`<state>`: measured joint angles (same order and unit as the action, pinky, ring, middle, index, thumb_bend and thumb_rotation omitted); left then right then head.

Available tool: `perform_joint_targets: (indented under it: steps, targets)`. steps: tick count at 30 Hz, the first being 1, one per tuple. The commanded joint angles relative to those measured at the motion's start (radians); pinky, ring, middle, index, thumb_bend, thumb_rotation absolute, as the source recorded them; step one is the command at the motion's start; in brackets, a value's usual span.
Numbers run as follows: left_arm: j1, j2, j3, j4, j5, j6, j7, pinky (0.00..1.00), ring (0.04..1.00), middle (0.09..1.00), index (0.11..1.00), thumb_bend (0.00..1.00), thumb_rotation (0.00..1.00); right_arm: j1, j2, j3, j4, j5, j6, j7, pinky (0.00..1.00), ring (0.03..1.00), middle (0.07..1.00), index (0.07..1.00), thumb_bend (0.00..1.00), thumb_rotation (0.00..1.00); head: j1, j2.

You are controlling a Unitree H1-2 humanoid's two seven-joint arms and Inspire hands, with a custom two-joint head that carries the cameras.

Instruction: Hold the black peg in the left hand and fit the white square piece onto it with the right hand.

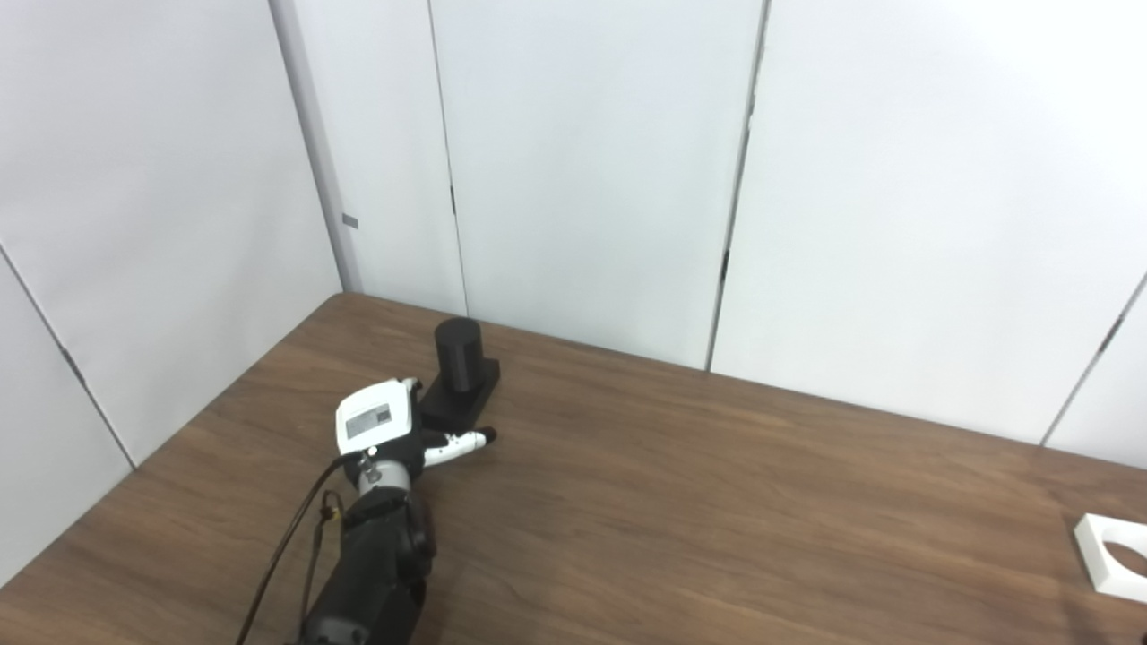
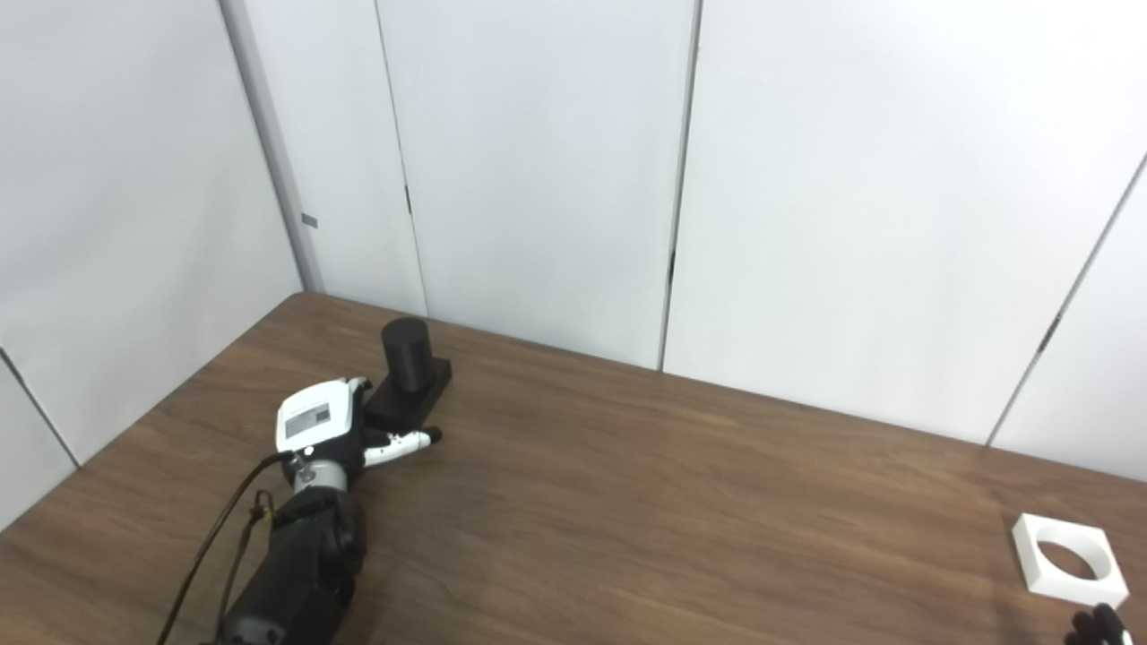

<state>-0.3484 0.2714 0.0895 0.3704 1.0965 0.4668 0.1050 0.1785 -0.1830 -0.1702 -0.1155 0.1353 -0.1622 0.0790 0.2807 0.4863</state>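
Left eye view: left hand (image 1: 381,430) sits at the near edge of the black peg (image 1: 458,354), which stands upright on its black base on the brown counter (image 1: 681,502) at about 10 o'clock; one of its fingers (image 1: 461,441) juts out along the counter, hold on the base unclear. White square piece (image 2: 1068,556) lies flat at 4 o'clock, well apart from the peg. Right hand (image 2: 1100,624) barely shows at the bottom corner just below it; finger state can't be told.

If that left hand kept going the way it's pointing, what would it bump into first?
The black peg: the left hand is already at its base, seemingly touching, though depth is hard to judge.
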Motion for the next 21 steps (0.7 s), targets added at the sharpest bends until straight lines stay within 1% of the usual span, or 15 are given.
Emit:
perform_joint_targets:
  steps: [1, 4, 10, 12, 15, 16, 21]
  targets:
    - [-0.068, 0.010, 0.008, 0.000, 0.028, 0.003, 0.035, 0.89, 0.918, 0.915, 0.854, 0.96, 0.79, 0.022, 0.025, 0.011, 0.035, 0.019, -0.005, 0.004, 1.00, 0.977, 0.974, 1.000, 0.79, 0.99, 0.001, 0.001]
    - [-0.082, 0.005, 0.008, 0.019, 0.041, 0.003, 0.037, 0.89, 0.916, 0.912, 0.851, 0.96, 0.80, 0.023, 0.025, 0.013, 0.030, 0.010, 0.004, -0.001, 1.00, 0.973, 0.971, 1.000, 0.80, 1.00, 0.001, 0.001]
    - [-0.109, -0.006, 0.005, 0.071, 0.038, 0.003, 0.078, 0.87, 0.905, 0.895, 0.824, 0.93, 0.77, 0.025, 0.030, 0.011, 0.022, 0.022, 0.008, -0.002, 1.00, 0.967, 0.959, 1.000, 0.80, 0.97, -0.008, 0.007]
    - [-0.113, -0.009, 0.006, 0.075, 0.040, 0.003, 0.078, 0.87, 0.907, 0.896, 0.825, 0.91, 0.76, 0.026, 0.030, 0.012, 0.019, 0.011, 0.009, -0.006, 1.00, 0.960, 0.960, 1.000, 0.81, 0.98, -0.009, 0.008]
    - [-0.120, -0.018, 0.015, 0.077, 0.047, 0.003, 0.071, 0.87, 0.910, 0.898, 0.827, 0.88, 0.73, 0.028, 0.030, 0.013, 0.013, 0.020, 0.013, -0.003, 1.00, 0.960, 0.959, 1.000, 0.79, 0.98, -0.008, 0.010]
    - [-0.121, -0.019, 0.017, 0.078, 0.050, 0.003, 0.069, 0.87, 0.907, 0.897, 0.828, 0.85, 0.71, 0.028, 0.030, 0.012, 0.013, 0.025, 0.013, -0.001, 1.00, 0.966, 0.963, 1.000, 0.79, 0.97, -0.008, 0.010]
    - [-0.126, -0.025, 0.029, 0.083, 0.080, 0.003, 0.063, 0.84, 0.887, 0.882, 0.813, 0.79, 0.68, 0.031, 0.027, 0.014, 0.009, 0.028, 0.015, 0.004, 1.00, 0.977, 0.972, 1.000, 0.77, 0.97, -0.006, 0.012]
